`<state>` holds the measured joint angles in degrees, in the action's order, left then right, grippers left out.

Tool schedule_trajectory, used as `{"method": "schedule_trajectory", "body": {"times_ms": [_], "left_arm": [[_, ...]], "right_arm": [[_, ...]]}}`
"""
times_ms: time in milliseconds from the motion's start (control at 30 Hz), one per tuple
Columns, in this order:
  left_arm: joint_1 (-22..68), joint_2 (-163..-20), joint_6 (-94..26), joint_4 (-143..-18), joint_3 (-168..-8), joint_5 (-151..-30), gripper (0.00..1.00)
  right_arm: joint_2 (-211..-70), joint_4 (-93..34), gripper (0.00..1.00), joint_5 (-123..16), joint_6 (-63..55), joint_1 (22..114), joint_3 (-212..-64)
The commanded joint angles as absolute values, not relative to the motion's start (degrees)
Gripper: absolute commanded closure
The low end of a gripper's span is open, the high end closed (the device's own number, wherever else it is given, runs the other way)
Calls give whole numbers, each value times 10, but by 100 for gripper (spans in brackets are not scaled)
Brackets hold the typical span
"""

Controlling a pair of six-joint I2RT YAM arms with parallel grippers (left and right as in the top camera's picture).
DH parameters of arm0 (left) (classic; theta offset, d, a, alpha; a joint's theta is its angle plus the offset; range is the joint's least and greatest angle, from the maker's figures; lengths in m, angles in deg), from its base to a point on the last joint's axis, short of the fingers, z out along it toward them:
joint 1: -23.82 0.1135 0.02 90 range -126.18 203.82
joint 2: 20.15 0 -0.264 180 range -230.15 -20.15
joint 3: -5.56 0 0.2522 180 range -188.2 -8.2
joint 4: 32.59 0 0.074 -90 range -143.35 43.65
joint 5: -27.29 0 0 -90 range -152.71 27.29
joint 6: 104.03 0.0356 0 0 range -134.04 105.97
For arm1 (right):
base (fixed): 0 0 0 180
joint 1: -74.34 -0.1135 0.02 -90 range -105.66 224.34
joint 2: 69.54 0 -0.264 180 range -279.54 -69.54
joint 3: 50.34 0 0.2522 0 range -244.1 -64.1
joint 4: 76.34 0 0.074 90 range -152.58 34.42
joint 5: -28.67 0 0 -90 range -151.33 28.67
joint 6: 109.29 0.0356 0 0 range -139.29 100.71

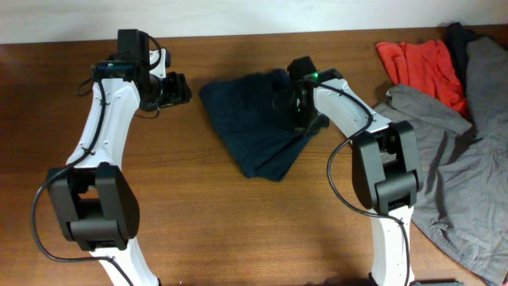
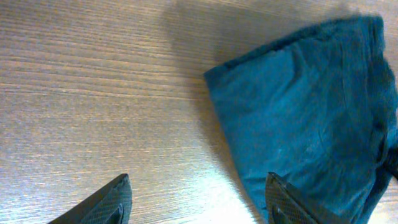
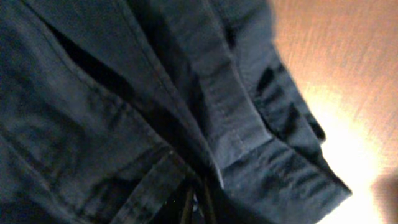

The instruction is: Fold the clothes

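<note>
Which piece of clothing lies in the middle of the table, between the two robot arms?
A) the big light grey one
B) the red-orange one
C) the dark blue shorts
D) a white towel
C: the dark blue shorts lie in the centre of the overhead view, while the red-orange garment and the grey garment are off at the right side.
</note>
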<state>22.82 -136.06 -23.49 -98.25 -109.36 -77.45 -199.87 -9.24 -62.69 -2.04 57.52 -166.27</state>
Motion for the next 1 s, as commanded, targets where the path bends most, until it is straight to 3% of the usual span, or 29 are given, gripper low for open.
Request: {"method": "schedule_trajectory", "body": {"times_ms": [0, 267, 467, 667, 967], "left_arm": [[227, -1366, -227, -984, -1102, -775, 32], [227, -1366, -221, -960, -1102, -775, 31], [218, -1366, -120, -926, -1102, -819, 30], [202, -1389, -37, -864, -1102, -777, 18], [196, -1492, -27, -794, -1102, -783, 23]], "right_arm": [[-2012, -138, 87, -633, -60, 573, -1686], [-2012, -214, 83, -516, -192, 527, -1685], [-1988, -171, 87, -670, -153, 498, -1701], [-1895, -65, 81, -702, -152, 514, -1767], [-1766, 7, 80, -706, -158, 516, -1777]]}}
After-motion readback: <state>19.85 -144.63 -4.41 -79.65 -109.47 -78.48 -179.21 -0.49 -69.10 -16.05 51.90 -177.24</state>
